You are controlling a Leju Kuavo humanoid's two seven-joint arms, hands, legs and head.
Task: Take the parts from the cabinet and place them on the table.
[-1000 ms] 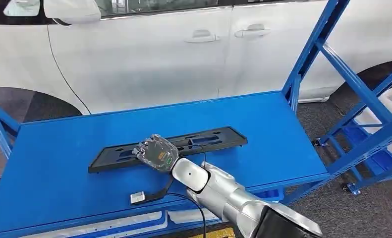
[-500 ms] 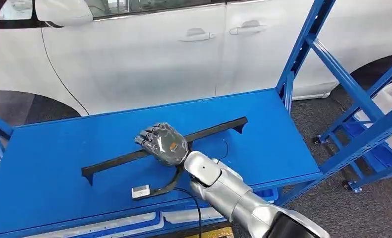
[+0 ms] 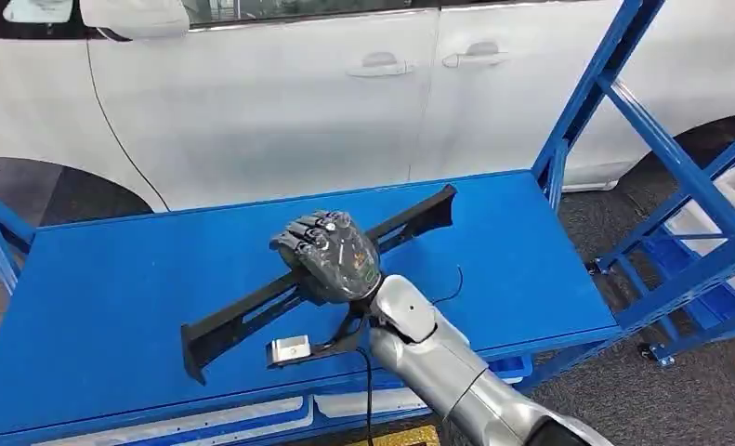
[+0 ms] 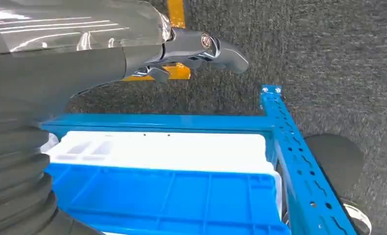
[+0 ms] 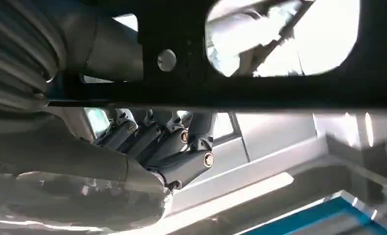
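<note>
Behind the blue shelf [image 3: 112, 269] stands a white car [image 3: 280, 93]. Right hand [image 3: 331, 255] grips the long black part [image 3: 242, 316], lifted near the front edge; the worktop drop-off remains.

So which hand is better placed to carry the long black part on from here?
The right hand: it already grips the long black part near its middle, tilted above the blue shelf. The left hand hangs low beside a blue bin, holding nothing.
</note>
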